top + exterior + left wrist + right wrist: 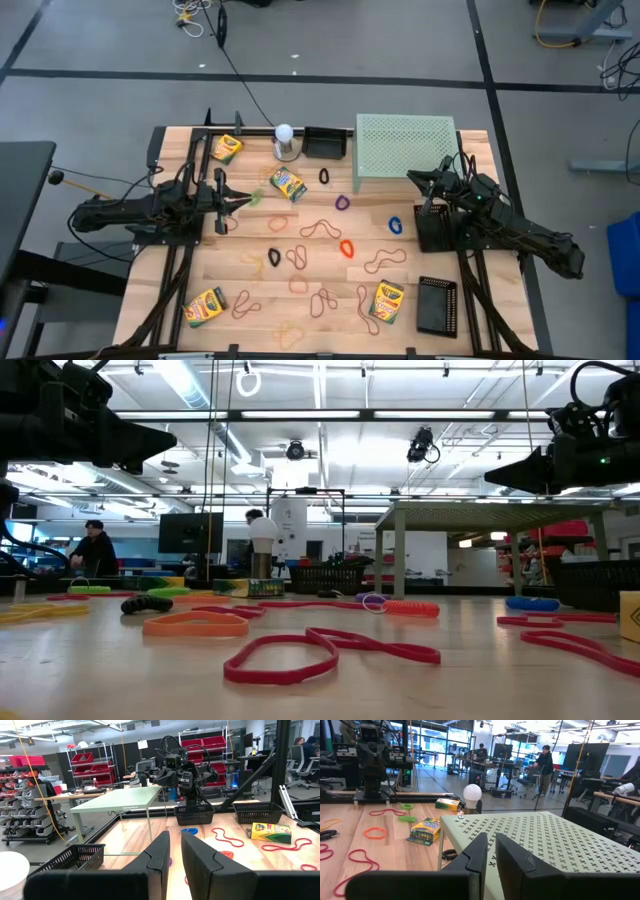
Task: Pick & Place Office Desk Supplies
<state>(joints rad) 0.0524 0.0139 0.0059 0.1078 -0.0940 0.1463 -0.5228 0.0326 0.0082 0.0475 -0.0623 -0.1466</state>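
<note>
Left tool hovers over the desk's left side, fingers nearly together with a slim gap, holding nothing. Right tool sits at the pale green riser's front edge, fingers nearly closed, empty. Crayon boxes: one just past the left tool, others at. Rubber bands scattered mid-desk. Black mesh baskets on the right side.
</note>
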